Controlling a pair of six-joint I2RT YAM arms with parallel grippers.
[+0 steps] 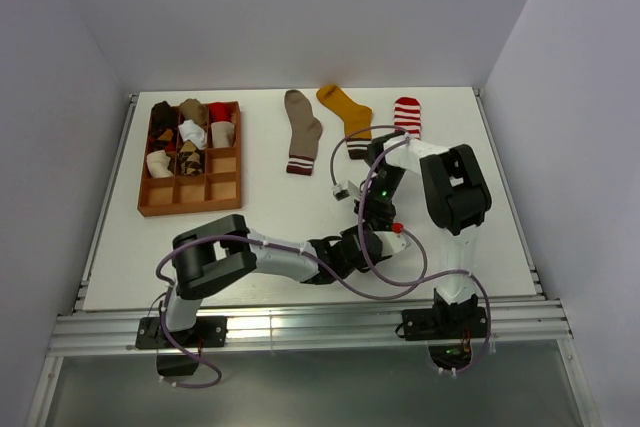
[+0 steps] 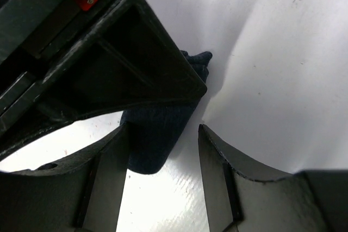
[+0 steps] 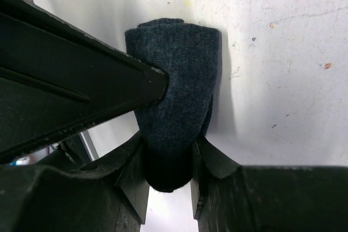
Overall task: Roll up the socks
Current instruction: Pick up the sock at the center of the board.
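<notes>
A navy sock (image 3: 174,63), rolled into a short bundle, lies on the white table with my right gripper (image 3: 170,139) shut on its near end. One finger (image 3: 81,80) of the left gripper presses against its left side. In the left wrist view the same navy sock (image 2: 155,145) rests against the left finger of my left gripper (image 2: 161,130), which is open with a gap to the right finger. From above, the left gripper (image 1: 352,245) and right gripper (image 1: 375,215) meet at the table's near middle and hide the sock. Flat socks lie at the back: taupe (image 1: 301,129), mustard (image 1: 347,112), red-white striped (image 1: 406,115).
A wooden grid tray (image 1: 188,209) stands at the back left with several rolled socks in its rear compartments. The right arm's body (image 2: 109,69) fills the upper left of the left wrist view. Cables loop around both arms near the front edge.
</notes>
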